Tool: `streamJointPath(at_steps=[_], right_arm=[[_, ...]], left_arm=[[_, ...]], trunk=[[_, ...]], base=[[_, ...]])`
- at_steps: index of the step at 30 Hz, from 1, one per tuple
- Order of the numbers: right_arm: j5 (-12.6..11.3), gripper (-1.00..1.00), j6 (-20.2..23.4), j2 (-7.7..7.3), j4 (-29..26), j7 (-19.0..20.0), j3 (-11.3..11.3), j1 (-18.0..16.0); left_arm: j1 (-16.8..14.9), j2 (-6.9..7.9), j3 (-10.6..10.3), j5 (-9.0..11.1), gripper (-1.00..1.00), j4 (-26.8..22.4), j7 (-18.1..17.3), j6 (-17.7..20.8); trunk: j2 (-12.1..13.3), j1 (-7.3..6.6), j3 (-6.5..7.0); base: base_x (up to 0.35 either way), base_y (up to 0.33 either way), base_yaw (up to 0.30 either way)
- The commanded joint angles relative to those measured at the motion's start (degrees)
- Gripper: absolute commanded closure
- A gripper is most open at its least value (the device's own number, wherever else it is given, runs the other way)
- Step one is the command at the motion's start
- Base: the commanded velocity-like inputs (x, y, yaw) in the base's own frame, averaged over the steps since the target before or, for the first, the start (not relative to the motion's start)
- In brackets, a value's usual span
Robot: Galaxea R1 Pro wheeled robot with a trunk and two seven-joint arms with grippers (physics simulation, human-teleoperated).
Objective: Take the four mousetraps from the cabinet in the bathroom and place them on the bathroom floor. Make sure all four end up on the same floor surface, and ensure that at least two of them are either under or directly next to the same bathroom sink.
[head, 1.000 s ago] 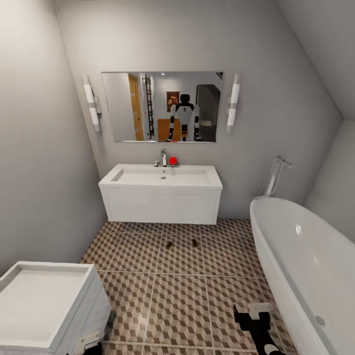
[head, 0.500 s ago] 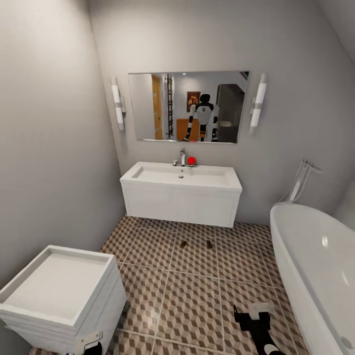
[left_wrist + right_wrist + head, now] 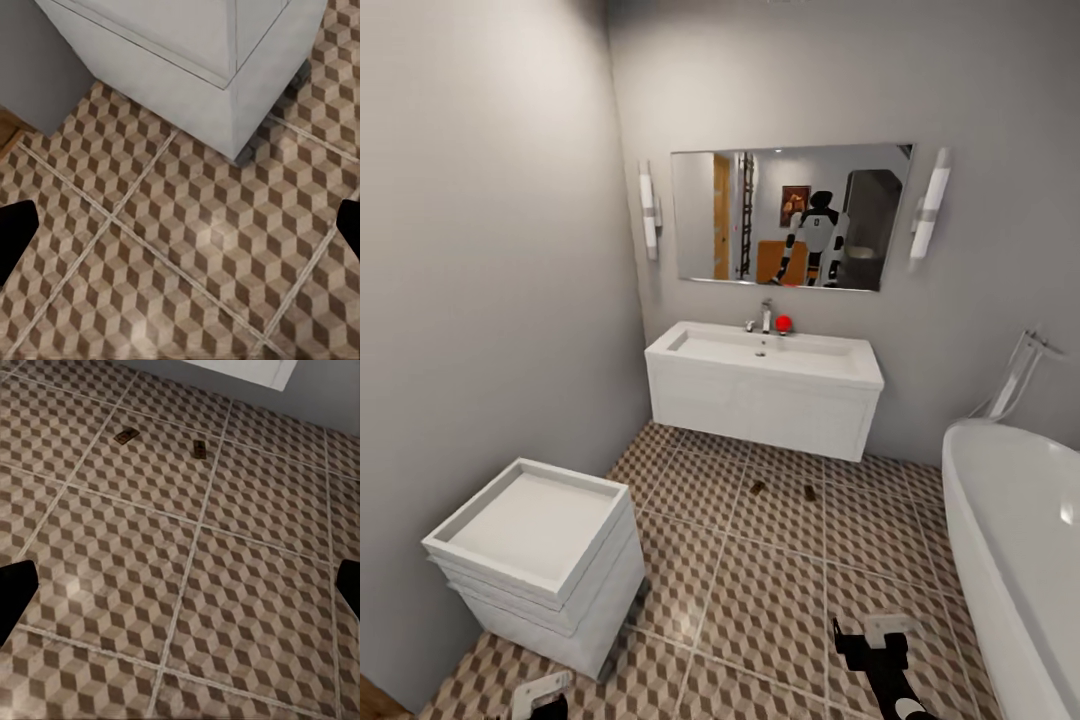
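Two mousetraps by the sink
We see mousetraps [image 3: 758, 488] [image 3: 810, 493] on the bathroom floor [image 3: 780, 590] before the sink [image 3: 765, 352]; both jaws apart, empty.

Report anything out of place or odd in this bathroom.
Two mousetraps lie loose on the bathroom floor just in front of the sink. They sit at slightly different angles. Nothing looks spilled or broken.

The two mousetraps [image 3: 758, 488] [image 3: 810, 493] on the bathroom floor [image 3: 780, 590] are too small to show wire; the bathtub [image 3: 1000, 540] is cut off at right.
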Motion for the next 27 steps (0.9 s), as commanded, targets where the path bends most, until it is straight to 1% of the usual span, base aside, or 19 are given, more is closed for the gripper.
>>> streamJointPath(at_steps=[1,8,11,27], right_arm=[[-0.58,-1.00,-0.16,-0.01,0.02,-0.07,0.52,-0.03],[-0.56,-1.00,-0.16,0.40,0.05,-0.07,0.52,-0.03],[-0.56,-1.00,-0.16,0.47,0.05,-0.07,0.52,-0.03],[-0.55,-1.00,-0.12,0.60,0.05,-0.07,0.52,-0.03]], left_arm=[[-0.13,-0.03,-0.48,0.31,-1.00,0.23,0.08,-0.31],[-0.13,-0.03,-0.48,0.31,-1.00,0.23,0.08,-0.31],[-0.12,-0.03,-0.48,0.31,-1.00,0.23,0.08,-0.31],[-0.10,-0.03,-0.48,0.31,-1.00,0.23,0.08,-0.31]], trunk=[[-0.14,0.01,-0.13],[-0.14,0.01,-0.13],[-0.14,0.01,-0.13],[-0.14,0.01,-0.13]], base=[[-0.286,-0.117,0.256],[-0.277,-0.113,0.256],[-0.140,-0.047,0.257],[-0.016,-0.005,0.257]])
